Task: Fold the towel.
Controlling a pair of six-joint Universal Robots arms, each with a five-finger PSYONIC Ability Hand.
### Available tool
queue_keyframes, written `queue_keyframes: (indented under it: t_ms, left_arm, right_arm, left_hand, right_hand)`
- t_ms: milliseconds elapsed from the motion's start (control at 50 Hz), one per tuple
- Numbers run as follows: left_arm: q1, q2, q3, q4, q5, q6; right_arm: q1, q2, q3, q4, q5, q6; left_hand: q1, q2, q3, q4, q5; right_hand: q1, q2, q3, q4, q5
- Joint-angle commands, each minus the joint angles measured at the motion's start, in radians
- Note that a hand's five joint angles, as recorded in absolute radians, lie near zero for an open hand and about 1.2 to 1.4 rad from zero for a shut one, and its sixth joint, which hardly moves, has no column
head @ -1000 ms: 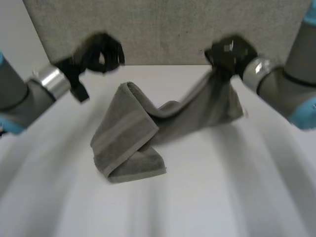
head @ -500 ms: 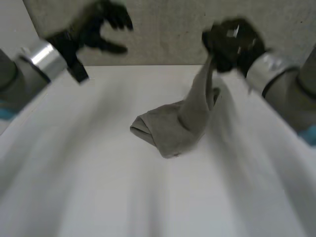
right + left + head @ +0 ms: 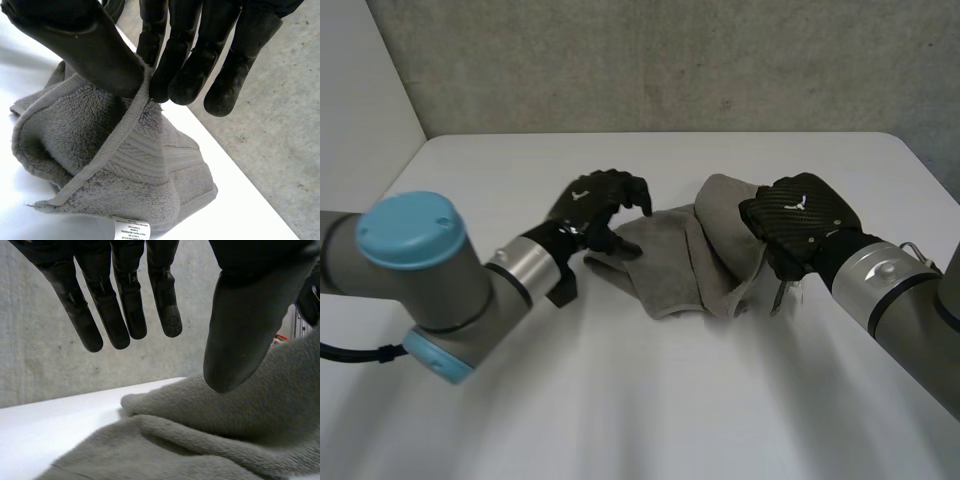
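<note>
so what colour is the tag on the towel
White; the tag shows best in the right wrist view.

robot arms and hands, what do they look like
The left arm and right arm are thick grey tubes with shiny silver wrist rings; the left has a round light-blue cap. The left robot hand and right robot hand are black, each with a small white mark on its back; the right one's back looks woven.

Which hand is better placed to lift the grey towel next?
Likely the right hand: its thumb and fingers pinch an edge of the crumpled grey towel. The left hand is open, gripping nothing.
</note>
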Motion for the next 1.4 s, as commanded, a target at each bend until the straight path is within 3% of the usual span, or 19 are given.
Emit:
queue_keyframes:
  t_ms: [20,400,760,800,940,960,1000,1040,1140,1280,1400]
  left_arm:
    - [-0.088,-0.082,0.060,-0.055,-0.078,0.010]
    - [-0.206,-0.281,0.187,-0.067,-0.220,0.155]
    - [-0.212,-0.352,0.256,-0.066,-0.259,0.241]
    - [-0.212,-0.356,0.266,-0.067,-0.260,0.241]
    - [-0.197,-0.346,0.296,-0.067,-0.260,0.231]
    - [-0.197,-0.346,0.296,-0.067,-0.260,0.231]
    - [-0.189,-0.327,0.293,-0.070,-0.259,0.228]
    - [-0.174,-0.248,0.266,-0.079,-0.254,0.220]
    - [-0.142,-0.115,0.195,-0.092,-0.242,0.223]
    - [-0.081,0.111,0.082,-0.096,-0.234,0.231]
    - [0.031,0.349,0.022,-0.145,-0.148,0.234]
  right_arm:
    - [-0.011,-0.034,0.000,-0.003,0.000,0.044]
    - [-0.022,-0.039,-0.012,-0.001,0.002,0.053]
    - [-0.020,-0.026,-0.006,-0.003,0.000,0.053]
    - [-0.020,-0.026,-0.006,-0.001,0.000,0.053]
    - [-0.023,-0.028,-0.019,-0.001,0.005,0.053]
    - [-0.025,-0.028,-0.023,-0.001,0.006,0.053]
    - [-0.025,-0.028,-0.031,-0.001,0.006,0.051]
    - [-0.025,-0.031,-0.037,0.003,0.006,0.051]
    - [-0.027,-0.052,-0.052,0.026,0.006,0.050]
    - [-0.106,-0.210,-0.178,0.192,-0.008,0.051]
    - [-0.146,-0.252,-0.293,0.313,-0.032,0.051]
  left_hand:
    - [-0.017,-0.030,-0.033,-0.033,-0.007]
    - [-0.211,-0.224,-0.226,-0.227,-0.200]
    - [-0.167,-0.180,-0.182,-0.183,-0.157]
    - [-0.144,-0.156,-0.159,-0.159,-0.133]
    - [0.413,0.400,0.397,0.397,0.423]
    - [0.414,0.402,0.399,0.398,0.425]
    - [0.470,0.458,0.455,0.454,0.481]
    - [0.730,0.717,0.714,0.714,0.740]
    - [0.731,0.718,0.716,0.715,0.742]
    - [0.731,0.718,0.716,0.715,0.742]
    - [0.731,0.718,0.716,0.715,0.742]
  right_hand:
    - [0.063,0.062,0.065,0.055,0.045]
    - [0.063,0.062,0.065,0.055,0.045]
    - [0.063,0.062,0.065,0.055,0.045]
    - [0.063,0.062,0.065,0.055,0.045]
    - [0.063,0.062,0.065,0.055,0.045]
    - [0.063,0.062,0.065,0.055,0.045]
    - [0.063,0.062,0.065,0.055,0.045]
    - [0.063,0.062,0.065,0.055,0.045]
    - [0.063,0.062,0.065,0.055,0.045]
    - [0.063,0.062,0.065,0.055,0.045]
    - [0.063,0.062,0.065,0.055,0.045]
